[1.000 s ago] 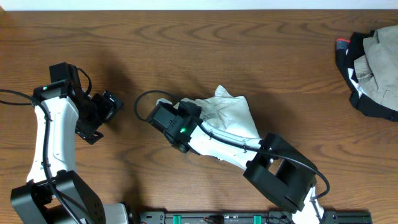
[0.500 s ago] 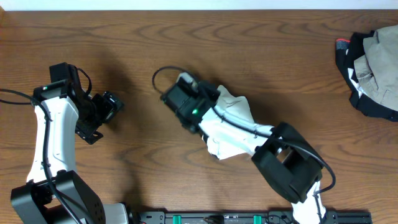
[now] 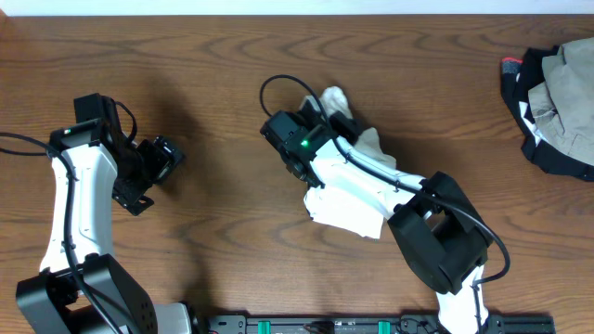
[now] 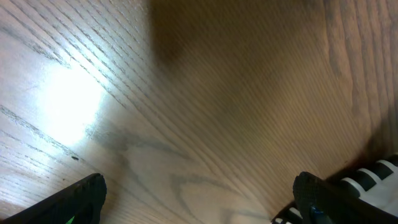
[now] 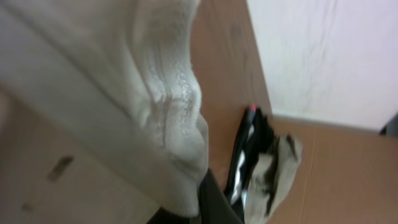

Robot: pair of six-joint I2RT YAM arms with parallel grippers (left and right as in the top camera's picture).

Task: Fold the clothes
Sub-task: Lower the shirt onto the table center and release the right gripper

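One white clothes bundle [image 3: 348,209] lies mid-frame — your right claw [image 3: 323,104] is clenched on its upper end. Your left claw [image 3: 162,158] — far left — hangs released.

Clothes [image 3: 348,211] at centre, heap [image 3: 562,88] far right

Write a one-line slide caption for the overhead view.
Right claw grips the white garment mid-table; left claw hangs open, apart.

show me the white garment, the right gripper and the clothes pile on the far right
white garment [image 3: 351,213], overhead view, lower folded edge
right gripper [image 3: 318,113], overhead view, fingertips shut on the cloth
clothes pile [image 3: 568,88], overhead view, beige top layer
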